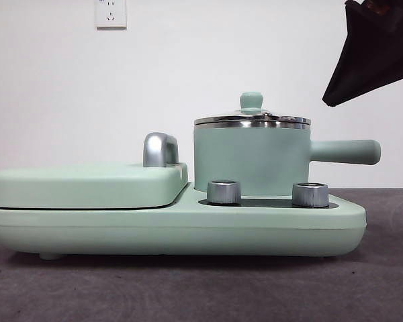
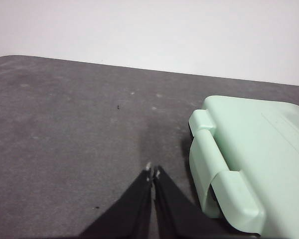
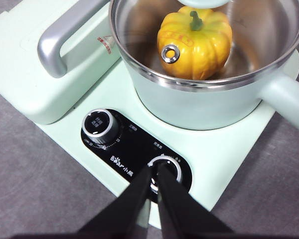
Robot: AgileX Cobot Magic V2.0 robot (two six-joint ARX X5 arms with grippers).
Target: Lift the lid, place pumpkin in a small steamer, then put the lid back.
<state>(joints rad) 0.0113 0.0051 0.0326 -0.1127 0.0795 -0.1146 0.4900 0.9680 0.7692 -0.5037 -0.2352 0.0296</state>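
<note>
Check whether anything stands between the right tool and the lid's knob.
Nothing visible does. The right tool, shut, hangs near the dials; the lid sits on the small steamer with its knob exposed, the pumpkin beneath the glass.

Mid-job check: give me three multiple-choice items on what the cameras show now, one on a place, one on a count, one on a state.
1. Where is the pumpkin?
A) held in the air
B) inside the small steamer
C) lying outside any pot

2. How many silver dials does the cooker's front have?
A) one
B) two
C) four

3. How is the lid?
A) seated on the small steamer
B) lifted clear
C) tilted half off

Answers:
1 B: the right wrist view shows it within the pot's wall.
2 B: both the front and right wrist views show a pair.
3 A: its rim sits level on the steamer's top, and the left hand and right hand are shut and empty.
</note>
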